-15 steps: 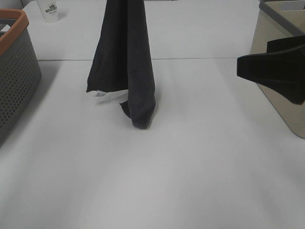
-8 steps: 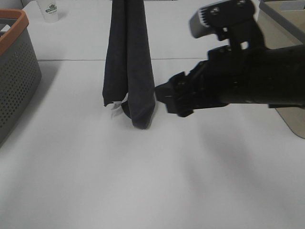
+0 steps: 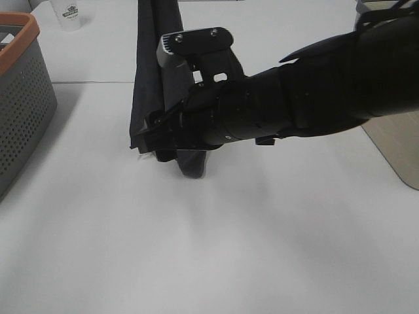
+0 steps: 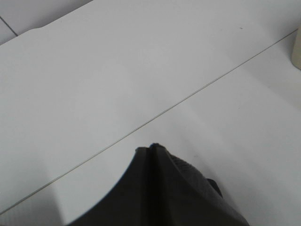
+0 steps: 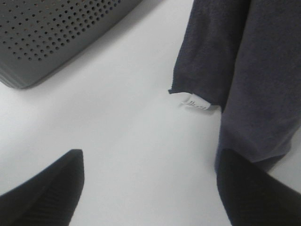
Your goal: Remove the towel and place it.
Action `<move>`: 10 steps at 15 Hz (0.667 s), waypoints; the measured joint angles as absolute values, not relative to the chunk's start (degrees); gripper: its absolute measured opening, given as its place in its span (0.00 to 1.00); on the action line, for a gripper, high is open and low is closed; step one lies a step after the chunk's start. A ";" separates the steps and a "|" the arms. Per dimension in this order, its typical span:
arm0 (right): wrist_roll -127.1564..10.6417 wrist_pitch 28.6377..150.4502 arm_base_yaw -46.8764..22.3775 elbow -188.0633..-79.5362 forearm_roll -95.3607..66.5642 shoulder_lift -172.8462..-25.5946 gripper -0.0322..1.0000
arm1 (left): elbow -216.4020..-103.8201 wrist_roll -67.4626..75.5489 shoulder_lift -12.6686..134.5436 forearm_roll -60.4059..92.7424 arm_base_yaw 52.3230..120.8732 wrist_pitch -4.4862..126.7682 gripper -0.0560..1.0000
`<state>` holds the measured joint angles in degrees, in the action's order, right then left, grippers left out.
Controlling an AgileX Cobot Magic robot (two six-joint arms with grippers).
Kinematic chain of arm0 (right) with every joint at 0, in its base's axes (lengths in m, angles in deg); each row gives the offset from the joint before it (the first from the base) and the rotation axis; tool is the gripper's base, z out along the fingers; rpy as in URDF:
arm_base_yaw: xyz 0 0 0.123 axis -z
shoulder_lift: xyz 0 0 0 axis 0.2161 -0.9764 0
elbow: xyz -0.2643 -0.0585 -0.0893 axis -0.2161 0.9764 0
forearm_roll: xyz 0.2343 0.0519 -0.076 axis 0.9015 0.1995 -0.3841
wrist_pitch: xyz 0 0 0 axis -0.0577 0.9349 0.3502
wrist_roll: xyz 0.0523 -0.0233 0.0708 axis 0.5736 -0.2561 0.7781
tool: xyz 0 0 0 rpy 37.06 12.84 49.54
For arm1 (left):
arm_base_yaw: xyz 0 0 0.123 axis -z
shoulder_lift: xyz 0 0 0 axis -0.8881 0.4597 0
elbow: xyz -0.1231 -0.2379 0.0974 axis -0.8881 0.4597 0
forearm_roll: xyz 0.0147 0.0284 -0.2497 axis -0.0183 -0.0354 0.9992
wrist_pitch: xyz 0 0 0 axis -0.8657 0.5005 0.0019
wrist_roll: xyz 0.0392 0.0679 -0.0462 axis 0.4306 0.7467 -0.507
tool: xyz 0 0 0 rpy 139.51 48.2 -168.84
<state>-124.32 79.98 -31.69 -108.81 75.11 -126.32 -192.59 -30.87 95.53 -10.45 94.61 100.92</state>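
Note:
The dark charcoal towel hangs straight down from above the top of the exterior high view, and its lowest fold hangs above the white table. My left gripper is out of that view. In the left wrist view its fingers are pressed together, shut, above the table. My right gripper has reached across from the right to the towel's lower part. In the right wrist view the right gripper stands open. The towel and its white tag hang just ahead of the right-hand finger, with nothing between the fingers.
A grey perforated basket with an orange rim stands at the left edge and also shows as the basket in the right wrist view. A white cup sits at the back left. A beige bin is at the right.
My right arm swept in from the far right to the towel's lower part. The towel's hanging corner with the tag swung a little. The left gripper stayed shut.

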 joint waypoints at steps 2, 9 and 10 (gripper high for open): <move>-122.37 81.24 -32.38 -112.48 75.28 -130.73 0.77 | -193.97 -34.03 95.53 -15.26 96.15 102.52 0.05; -111.25 71.04 -35.71 -123.08 75.34 -138.24 0.77 | -196.55 -42.74 95.53 -24.55 102.11 104.64 0.05; -110.28 69.78 -35.71 -123.31 75.05 -139.33 0.77 | -196.55 -43.08 95.53 -24.77 102.46 104.64 0.05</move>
<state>-110.28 69.78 -35.71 -123.31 75.05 -139.33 -196.55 -43.08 95.53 -24.77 102.46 104.64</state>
